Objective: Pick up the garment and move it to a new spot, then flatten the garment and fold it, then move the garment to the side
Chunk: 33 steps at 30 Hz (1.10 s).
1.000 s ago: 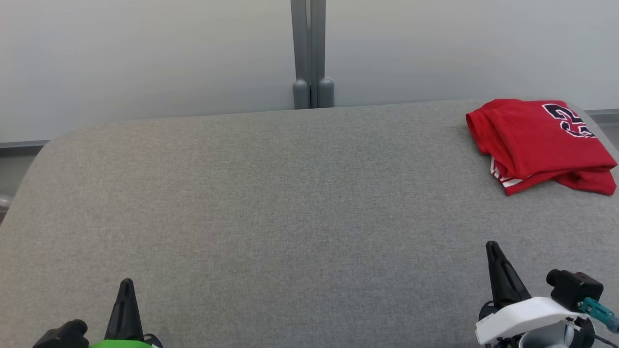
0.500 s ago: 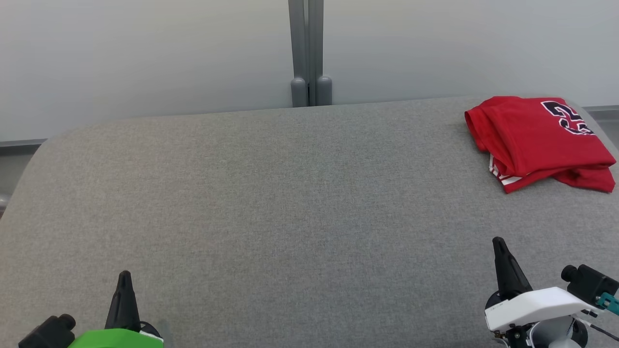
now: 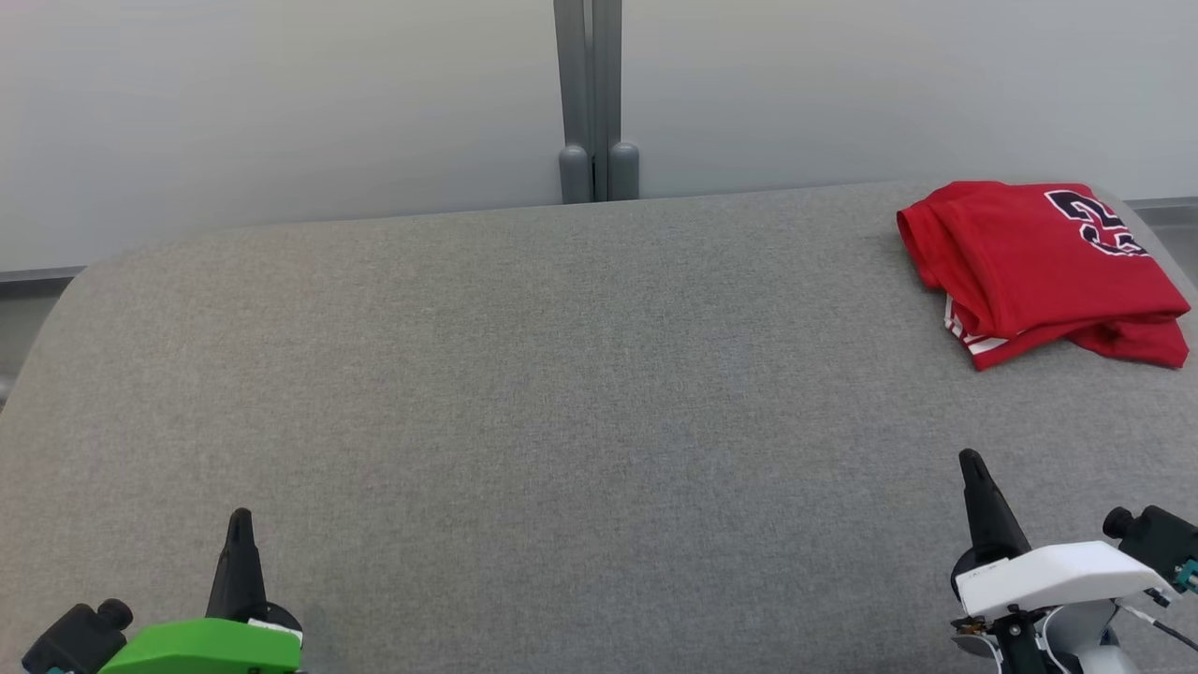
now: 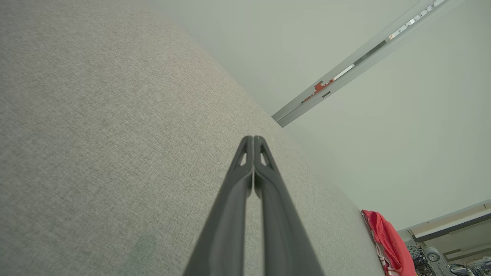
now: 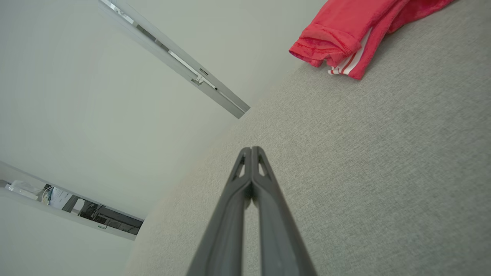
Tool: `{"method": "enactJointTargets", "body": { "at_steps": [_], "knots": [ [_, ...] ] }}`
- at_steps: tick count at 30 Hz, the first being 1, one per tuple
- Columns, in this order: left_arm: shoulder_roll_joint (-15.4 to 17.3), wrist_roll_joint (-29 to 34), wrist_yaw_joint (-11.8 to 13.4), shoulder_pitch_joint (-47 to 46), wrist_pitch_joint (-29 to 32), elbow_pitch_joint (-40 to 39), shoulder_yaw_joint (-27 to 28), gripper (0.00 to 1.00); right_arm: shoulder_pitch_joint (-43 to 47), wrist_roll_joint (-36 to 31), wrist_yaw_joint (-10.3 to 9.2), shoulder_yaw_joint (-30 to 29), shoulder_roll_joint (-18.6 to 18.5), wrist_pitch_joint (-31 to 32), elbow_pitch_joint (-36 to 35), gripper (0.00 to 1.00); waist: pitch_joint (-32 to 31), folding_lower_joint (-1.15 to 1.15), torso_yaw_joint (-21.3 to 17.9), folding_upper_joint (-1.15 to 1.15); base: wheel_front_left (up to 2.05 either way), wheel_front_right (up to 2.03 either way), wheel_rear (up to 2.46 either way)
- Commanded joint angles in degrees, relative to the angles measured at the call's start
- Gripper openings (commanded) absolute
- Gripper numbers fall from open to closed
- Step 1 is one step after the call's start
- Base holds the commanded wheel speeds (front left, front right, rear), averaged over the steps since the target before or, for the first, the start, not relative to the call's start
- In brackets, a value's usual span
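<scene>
Checking the head view first: the garment [image 3: 1039,267] lies as a compact folded bundle at the far right corner of the grey padded surface [image 3: 562,393]. Its dark number faces up and a strip of white trim shows at the near edge. At lower left is the left gripper [image 3: 240,520], at lower right the right gripper [image 3: 970,461]. Each shows as a single dark point, fingers pressed together with nothing between them. Both are well apart from the garment, the right one nearer. A grey post [image 3: 590,94] stands against the pale wall behind the surface.

Left wrist view: the left gripper [image 4: 253,138] has its fingers meeting at the tips, closed on nothing, with bare grey fabric beneath. The garment [image 4: 387,241] is a small red shape far off at lower right.

Right wrist view: the right gripper [image 5: 252,149] is likewise closed and empty. The garment [image 5: 345,34] sits at top right, hem and white stripes towards the camera, well ahead of the fingertips.

Judgement on progress: the garment is a folded stack, set off to the side, with neither gripper on it. This reads as all three steps done: moved, flattened and folded, put aside. The fold looks slightly uneven at the near right corner. Nothing evident is left to do.
</scene>
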Motion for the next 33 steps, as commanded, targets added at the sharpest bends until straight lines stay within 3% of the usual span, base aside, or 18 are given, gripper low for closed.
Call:
{"method": "enactJointTargets", "body": {
  "at_steps": [1, 33],
  "knots": [
    [0.37, -2.16, -0.27, -1.77, 0.51, -0.79, 0.31, 0.00, -1.72, 2.07, -0.01, -0.37, 0.01, 0.52, -0.45, 0.00, 0.05, 0.00, -0.03, 0.00, 0.00, 0.00, 0.00],
    [0.45, -20.74, -0.44, -4.35, 5.60, -0.90, 0.61, 0.00, -3.83, 21.17, -0.01, -2.42, 0.41, 5.62, 0.16, 0.00, 0.93, 0.00, -0.67, 0.00, 0.00, 0.00, 0.00]
  ]
}}
